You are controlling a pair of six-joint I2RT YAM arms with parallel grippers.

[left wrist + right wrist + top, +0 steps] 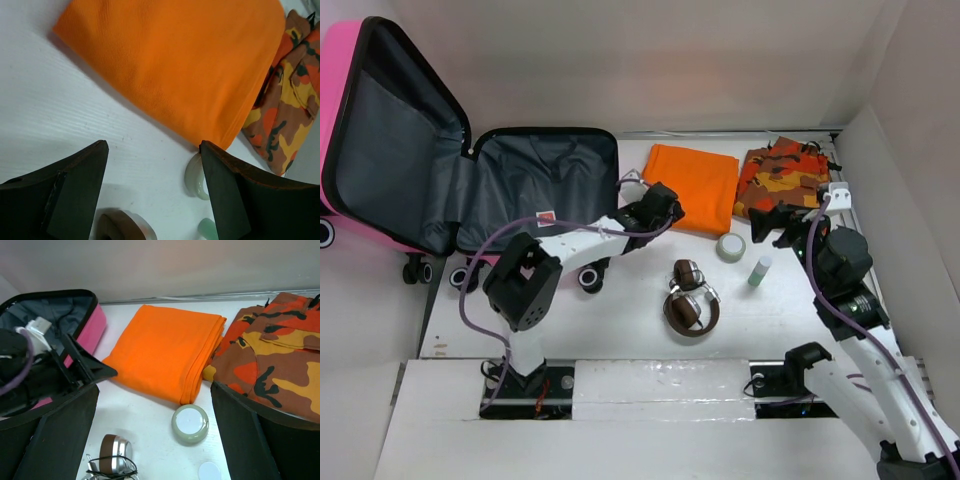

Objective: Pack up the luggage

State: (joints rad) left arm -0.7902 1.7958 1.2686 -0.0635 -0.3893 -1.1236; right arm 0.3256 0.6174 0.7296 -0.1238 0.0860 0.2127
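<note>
The hot-pink suitcase (340, 90) lies open at the far left, its dark grey lining (545, 180) showing and nothing in it; its pink shell also shows in the right wrist view (95, 325). A folded orange cloth (700, 185) lies right of it, seen also in the wrist views (180, 60) (167, 352). A camouflage garment (782, 175) lies further right. My left gripper (665, 205) is open and empty, hovering at the orange cloth's left edge. My right gripper (775, 222) is open and empty above the camouflage garment's near edge.
A round pale-green jar (730, 247) with a white lid, a small green bottle (759, 271) and brown headphones (690, 297) lie on the white table (620, 320) in front of the clothes. White walls enclose the back and right.
</note>
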